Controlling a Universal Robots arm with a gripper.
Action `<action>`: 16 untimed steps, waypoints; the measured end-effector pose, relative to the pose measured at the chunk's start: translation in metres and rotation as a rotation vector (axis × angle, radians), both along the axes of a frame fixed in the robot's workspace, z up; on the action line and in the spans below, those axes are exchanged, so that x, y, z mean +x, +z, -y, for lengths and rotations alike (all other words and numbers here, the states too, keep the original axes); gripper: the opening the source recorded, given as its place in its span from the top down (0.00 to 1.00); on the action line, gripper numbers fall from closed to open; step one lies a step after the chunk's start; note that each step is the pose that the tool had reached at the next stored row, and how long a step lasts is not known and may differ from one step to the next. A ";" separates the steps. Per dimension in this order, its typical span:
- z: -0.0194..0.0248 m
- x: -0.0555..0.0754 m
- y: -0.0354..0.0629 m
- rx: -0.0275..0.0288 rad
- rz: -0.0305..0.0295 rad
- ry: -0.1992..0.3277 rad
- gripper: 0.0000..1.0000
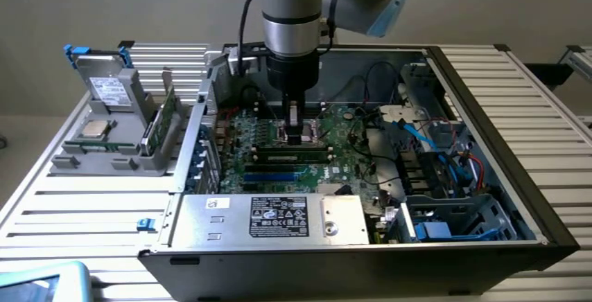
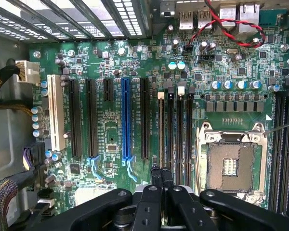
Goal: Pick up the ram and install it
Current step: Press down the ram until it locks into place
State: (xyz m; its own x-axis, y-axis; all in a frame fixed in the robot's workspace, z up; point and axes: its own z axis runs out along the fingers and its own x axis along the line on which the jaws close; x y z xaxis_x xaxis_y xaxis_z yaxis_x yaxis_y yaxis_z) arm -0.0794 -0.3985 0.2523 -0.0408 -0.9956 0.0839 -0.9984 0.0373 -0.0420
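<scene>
The pincer point(image 1: 298, 138) hangs inside the open computer case point(image 1: 518, 198), right over the ram point(image 1: 293, 154) on the motherboard point(image 1: 347, 139), with the rack point(image 1: 116, 156) well off toward the exterior view's left.

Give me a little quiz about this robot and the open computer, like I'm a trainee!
1. True or false: the gripper is down inside the case, over the motherboard.
2. In the wrist view, one long slot has a bright colour. Which? A red, B blue, C yellow.
3. Fill in: the square CPU socket has no chip in it, so it is ____.

Key: 1 true; 2 B; 3 empty.
</scene>
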 end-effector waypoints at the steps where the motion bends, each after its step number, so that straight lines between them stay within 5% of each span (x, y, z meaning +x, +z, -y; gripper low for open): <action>1: 0.0000 0.000 0.0000 0.0000 0.0000 -0.015 0.89; 16: 0.0000 0.000 0.0000 0.0000 0.0001 -0.256 0.89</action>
State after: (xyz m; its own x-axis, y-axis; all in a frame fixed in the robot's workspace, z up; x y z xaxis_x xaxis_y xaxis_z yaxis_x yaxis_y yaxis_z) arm -0.0793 -0.3984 0.2523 -0.2916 -0.9528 0.0839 -0.9564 0.2890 -0.0421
